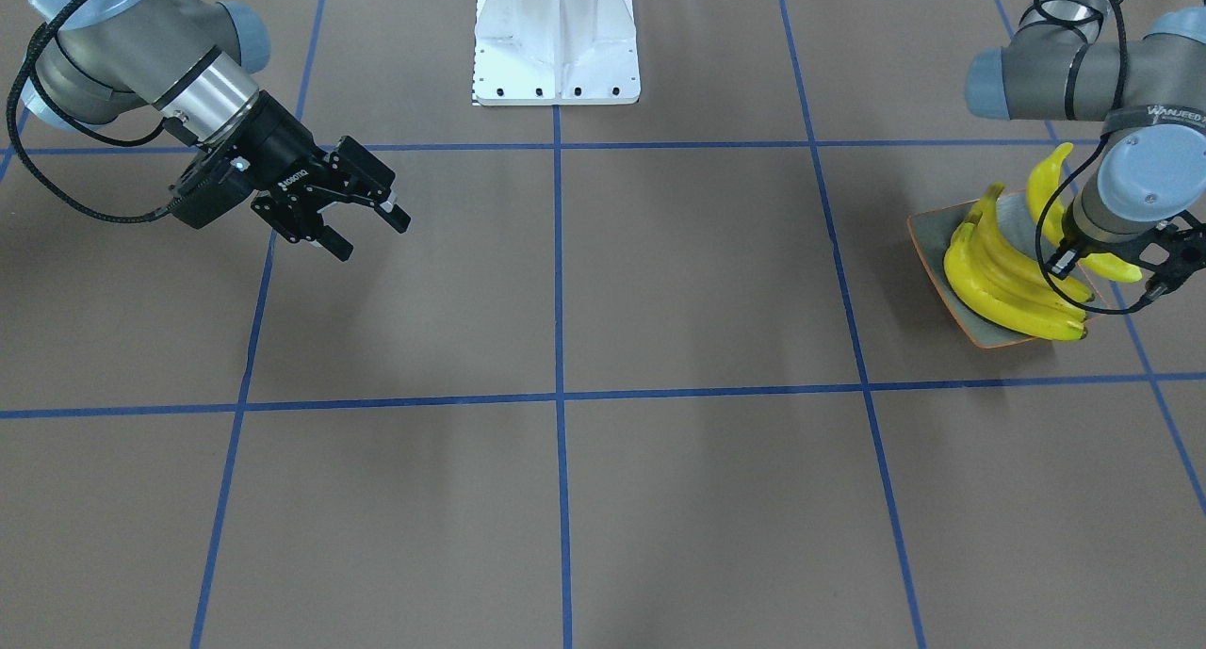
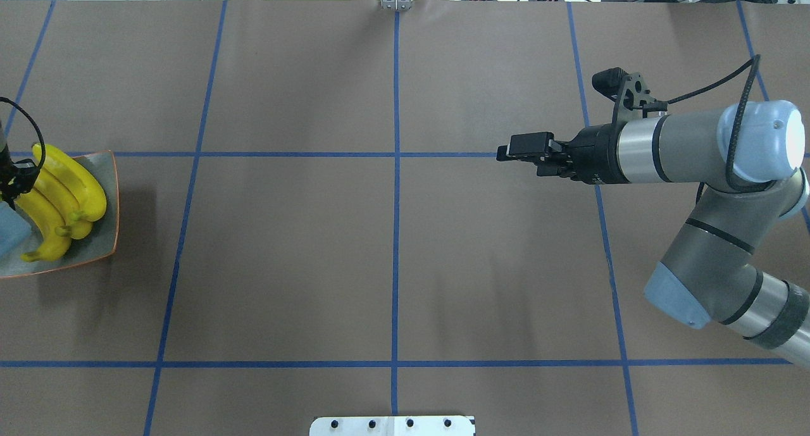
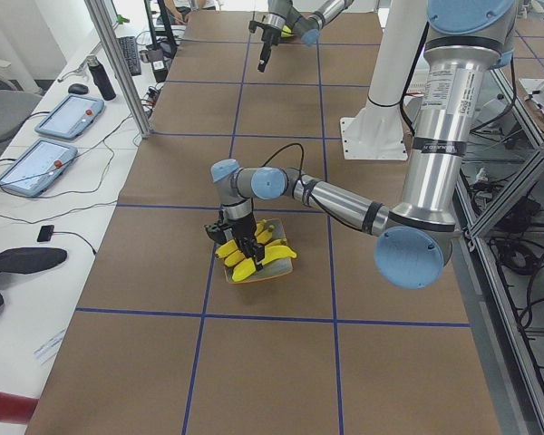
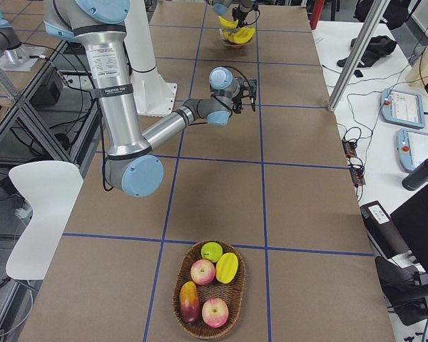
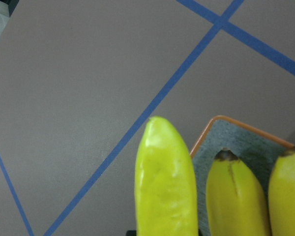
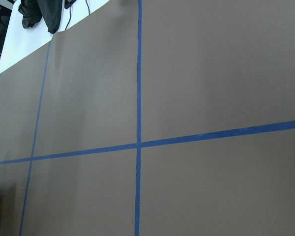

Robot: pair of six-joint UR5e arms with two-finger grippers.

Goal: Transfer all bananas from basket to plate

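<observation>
While three bananas [image 1: 999, 286] lie side by side on the plate [image 2: 101, 246], which sits near the end of the tabletop [image 1: 697, 282] on the robot's left, a fourth banana [image 1: 1048, 183] curves up beside them, held in the left gripper [image 3: 242, 245]. That gripper points down at a slant over the plate. Its jaws pinch the fourth banana. In the left wrist view this banana fills the lower middle, and its tip shows past the plate's orange-brown rim. The right gripper [image 1: 369, 235] hangs tilted above bare tabletop, well apart from the plate, with its jaws spread and nothing between them. At the opposite end of the tabletop, on the robot's right, the woven basket [image 4: 239, 303] holds two red apples, a green fruit and two yellow-orange fruits.
</observation>
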